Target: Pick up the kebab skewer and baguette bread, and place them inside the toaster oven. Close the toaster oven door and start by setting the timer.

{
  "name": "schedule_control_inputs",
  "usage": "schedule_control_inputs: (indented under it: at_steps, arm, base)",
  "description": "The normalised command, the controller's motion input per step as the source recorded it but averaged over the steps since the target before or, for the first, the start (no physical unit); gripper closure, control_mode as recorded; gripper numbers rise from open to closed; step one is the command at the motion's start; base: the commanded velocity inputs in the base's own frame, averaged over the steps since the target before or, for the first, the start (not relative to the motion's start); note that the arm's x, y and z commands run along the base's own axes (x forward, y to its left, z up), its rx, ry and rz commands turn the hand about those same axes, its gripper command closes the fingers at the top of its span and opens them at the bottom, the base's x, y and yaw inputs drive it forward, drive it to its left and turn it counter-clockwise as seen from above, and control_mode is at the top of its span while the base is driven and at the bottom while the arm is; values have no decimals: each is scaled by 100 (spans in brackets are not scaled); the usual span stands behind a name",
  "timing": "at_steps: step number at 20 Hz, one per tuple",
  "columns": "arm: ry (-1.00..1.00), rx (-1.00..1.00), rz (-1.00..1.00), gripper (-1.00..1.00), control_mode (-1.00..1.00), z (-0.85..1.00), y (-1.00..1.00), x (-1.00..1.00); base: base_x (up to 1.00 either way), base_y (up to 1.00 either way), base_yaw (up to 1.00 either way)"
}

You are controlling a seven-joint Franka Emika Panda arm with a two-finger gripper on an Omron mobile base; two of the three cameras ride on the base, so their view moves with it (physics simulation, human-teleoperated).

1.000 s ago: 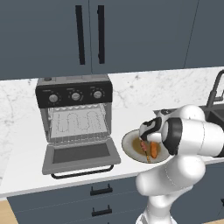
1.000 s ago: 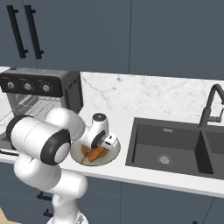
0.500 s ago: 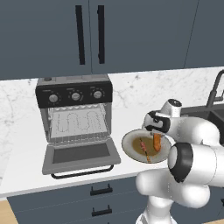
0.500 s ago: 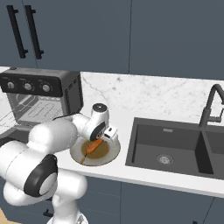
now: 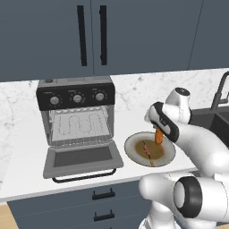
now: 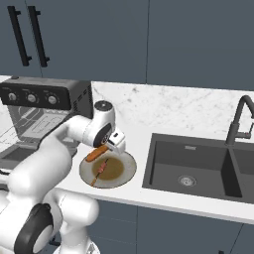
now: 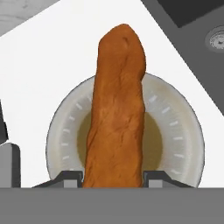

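Since it must travel to the open toaster oven (image 5: 77, 129), the baguette bread (image 7: 116, 109) hangs clamped in the fingers (image 7: 155, 177) above the plate (image 5: 166, 156), where the kebab skewer (image 5: 148, 152) lies.

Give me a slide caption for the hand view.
Gripper holding the baguette bread lifted above the plate on the white counter.

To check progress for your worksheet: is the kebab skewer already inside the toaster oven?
No: the kebab skewer lies on the plate beside the open toaster oven.
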Motion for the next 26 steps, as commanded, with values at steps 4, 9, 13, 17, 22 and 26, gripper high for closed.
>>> schedule_control_inputs:
  at_steps: [4,9,13,17,22,26]
  arm:
    - [0,3,-27,100,-100,51,63,-21]
    - [-4,10,-39,100,-100,43,75,-15]
    - [-15,18,-40,100,-100,19,72,-14]
    - [-22,22,-38,100,-100,17,78,-5]
    - [-22,25,-31,100,-100,5,79,-1]
    - [-10,24,-10,100,-100,9,54,-7]
  base:
    - [0,0,0]
    - [0,0,0]
    - [0,0,0]
    - [0,0,0]
    - [0,0,0]
    - [0,0,0]
